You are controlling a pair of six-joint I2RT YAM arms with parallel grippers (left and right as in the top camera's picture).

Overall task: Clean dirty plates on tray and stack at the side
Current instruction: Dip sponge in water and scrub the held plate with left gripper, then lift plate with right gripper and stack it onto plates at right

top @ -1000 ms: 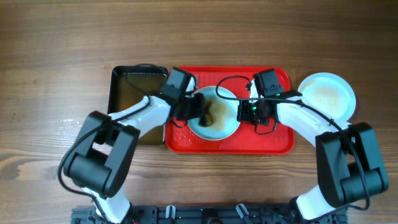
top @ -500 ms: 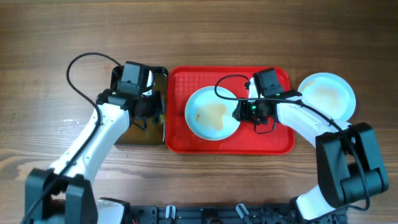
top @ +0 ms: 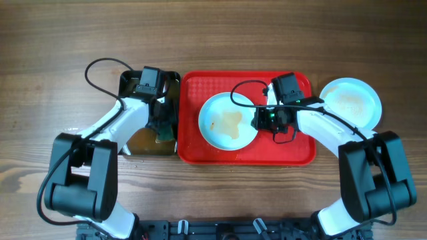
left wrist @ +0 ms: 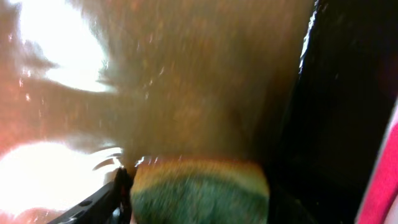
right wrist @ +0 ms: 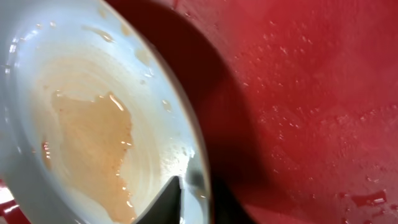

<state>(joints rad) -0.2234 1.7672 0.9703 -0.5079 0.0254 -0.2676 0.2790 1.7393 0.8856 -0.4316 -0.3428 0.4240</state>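
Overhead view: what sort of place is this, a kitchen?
Probably a lab bench staged as a dishwashing station: robot arms at a wooden table, a red tray holding a smeared plate, and a black tub of brownish liquid with a sponge.

The wooden table [top: 213, 33] carries a black tub [top: 124, 90], the red tray [top: 300, 152] beside it, and one plate [top: 350, 100].

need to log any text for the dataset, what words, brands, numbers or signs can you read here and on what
None: no text can be read in any view.
The tray, plate on the tray, plate on the table, tub and sponge show no print.
The left arm and right arm show no legible marking.
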